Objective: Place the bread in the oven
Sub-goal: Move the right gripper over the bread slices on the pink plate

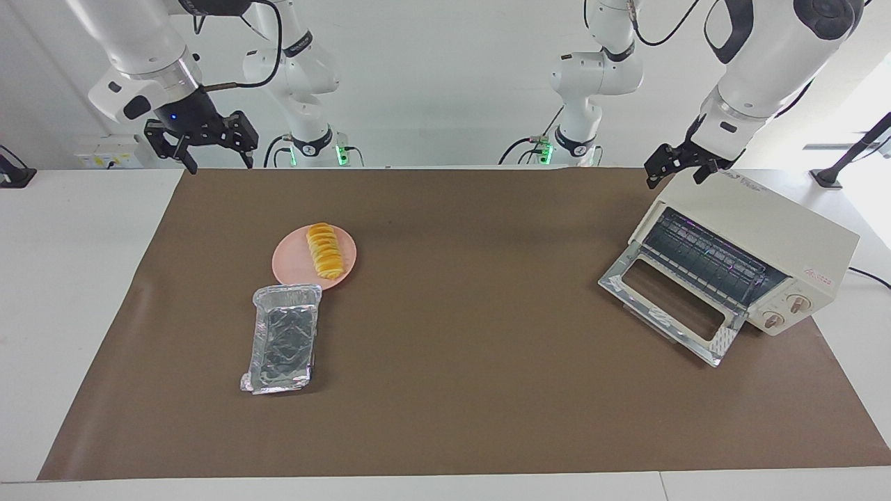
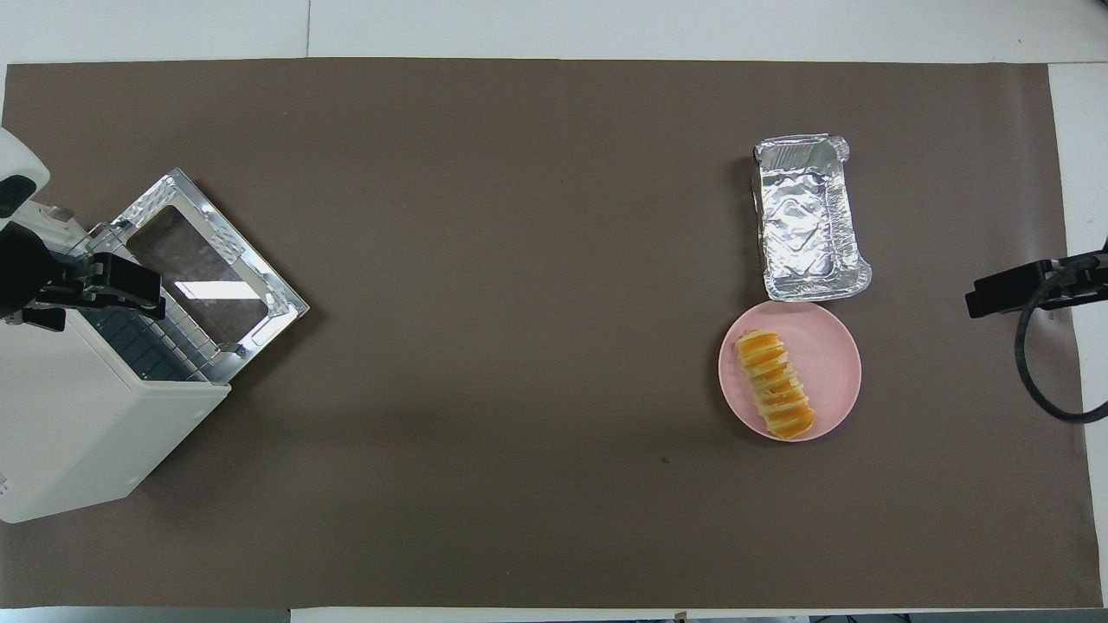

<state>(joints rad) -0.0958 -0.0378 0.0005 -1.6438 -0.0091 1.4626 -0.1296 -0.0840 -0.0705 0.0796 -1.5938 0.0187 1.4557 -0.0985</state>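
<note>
Facing view shows the bread (image 1: 325, 250) lying on a round pink plate (image 1: 292, 259) on the brown mat (image 1: 445, 390) that covers the counter (image 1: 69, 292), toward the right arm's end. A crinkled foil tray (image 1: 283, 339) sits just beside the plate, farther from the robots, its near corner touching or nearly touching the plate's rim. The oven (image 1: 766, 229) stands toward the left arm's end of the counter, turned at an angle, with its glass door (image 1: 669, 301) dropped fully open and the wire rack (image 1: 706, 259) visible inside; two round knobs (image 1: 785, 312) sit at the end of its front.

The left tool (image 1: 679, 169) hangs in the air over the top edge of the oven, above the open mouth, holding nothing; its fingers stand wide open. The right tool (image 1: 202, 142) waits raised over the mat's short side at its own end of the counter, well apart from the plate, its fingers spread wide and empty.
</note>
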